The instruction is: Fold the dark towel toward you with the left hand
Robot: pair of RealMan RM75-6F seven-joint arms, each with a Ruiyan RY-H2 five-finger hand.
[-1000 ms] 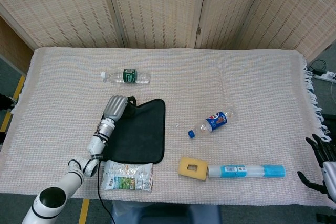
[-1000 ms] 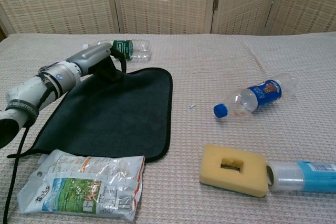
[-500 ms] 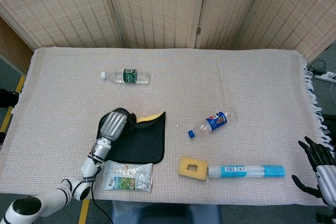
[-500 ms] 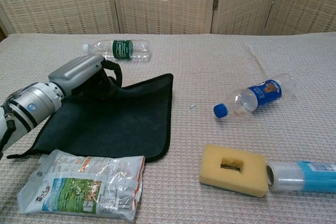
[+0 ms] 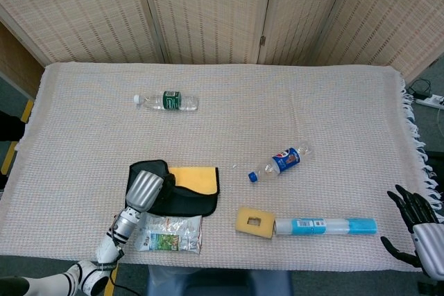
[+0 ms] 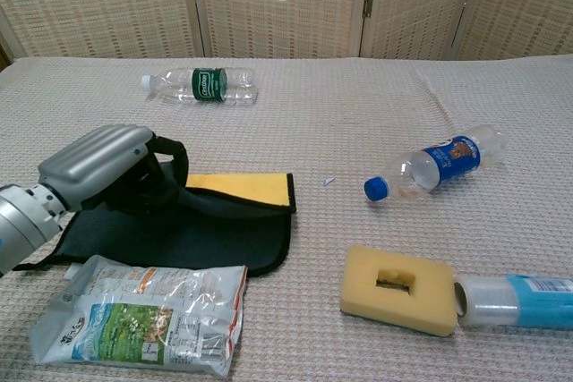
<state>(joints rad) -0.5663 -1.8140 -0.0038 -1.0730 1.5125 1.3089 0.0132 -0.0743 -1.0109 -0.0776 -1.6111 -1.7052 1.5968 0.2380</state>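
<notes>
The dark towel (image 5: 182, 202) (image 6: 197, 234) lies at the table's front left, its far part folded back toward me so a yellow underside (image 5: 194, 179) (image 6: 246, 187) shows. My left hand (image 5: 144, 190) (image 6: 98, 160) grips the towel's far left edge and holds it lifted over the lower layer. My right hand (image 5: 414, 214) hangs off the table's front right corner with its fingers spread and nothing in them; the chest view does not show it.
A snack packet (image 5: 168, 233) (image 6: 143, 315) lies just in front of the towel. A yellow sponge (image 5: 254, 222) (image 6: 400, 289) and a blue-capped tube (image 5: 326, 226) (image 6: 515, 301) lie to the right. A Pepsi bottle (image 5: 279, 162) (image 6: 436, 165) lies mid-table, a green-labelled bottle (image 5: 166, 100) (image 6: 201, 85) far left.
My left hand has drawn the towel's far edge toward me, folding it over itself. The yellow underside has come into view. The right hand has shifted slightly.
</notes>
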